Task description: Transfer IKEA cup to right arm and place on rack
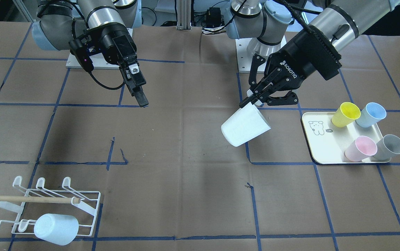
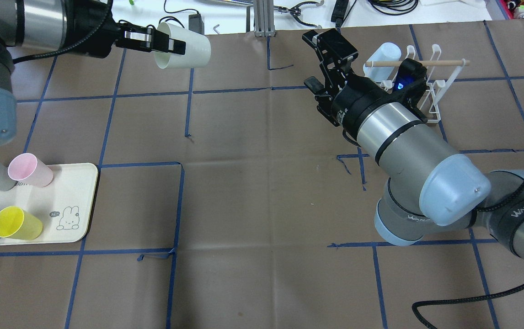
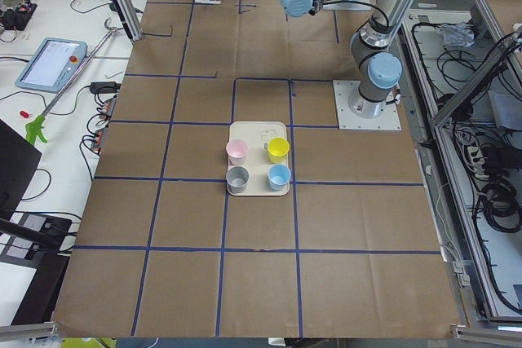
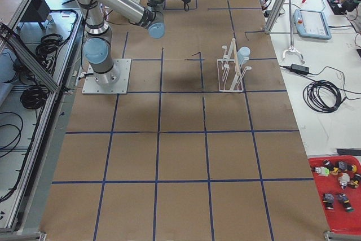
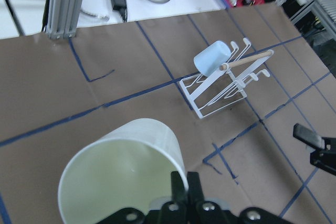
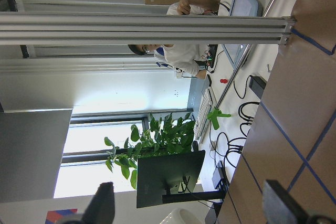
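In the overhead view the cup (image 2: 194, 51), clamped at its rim by the left gripper (image 2: 168, 42), lies at 9 o'clock from the spread-open right gripper (image 2: 311, 59), well apart, its base pointing to 3 o'clock.

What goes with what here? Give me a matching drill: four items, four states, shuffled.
Column one:
1. white cup
2. yellow cup
3. rack
4. right claw

Column two:
A. open, holding nothing
B. on the tray
C. carries one pale blue cup
D. held up by its rim in the left claw

Pairs: 1-D, 2-B, 3-C, 4-A
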